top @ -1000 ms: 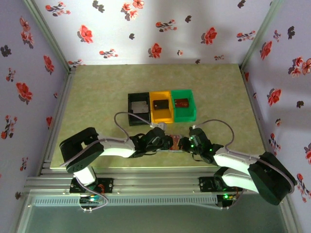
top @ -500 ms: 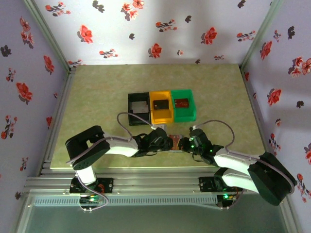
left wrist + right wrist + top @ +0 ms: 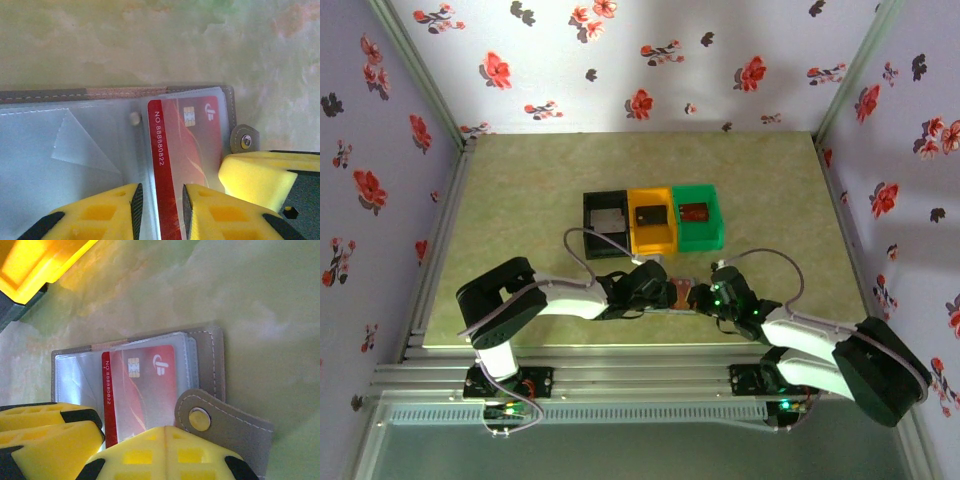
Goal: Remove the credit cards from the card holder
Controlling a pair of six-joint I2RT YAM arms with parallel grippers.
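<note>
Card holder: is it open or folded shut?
Open. The holder lies spread flat with its snap tab undone. Its clear sleeves are exposed, with a red card inside one.

My arms (image 3: 565, 300) are white shells with black joints, a grey cable (image 3: 568, 240) looping over each; my left tool (image 3: 160, 197) and right tool (image 3: 102, 445) have blocky yellow fingers (image 3: 95, 212)

You ran this session inside a three-sided enclosure. The back wall (image 3: 620, 60), left wall (image 3: 370, 180) and right wall (image 3: 920, 180) were papered pale lilac, with scattered red and dark flower prints. Bare metal posts (image 3: 420, 75) stood at both rear corners. The surface (image 3: 520, 200) was a mottled yellow-green, marble-like sheet, evenly lit, with soft shadows. Ribbed aluminium rails (image 3: 640, 380) ran along your near edge.
</note>
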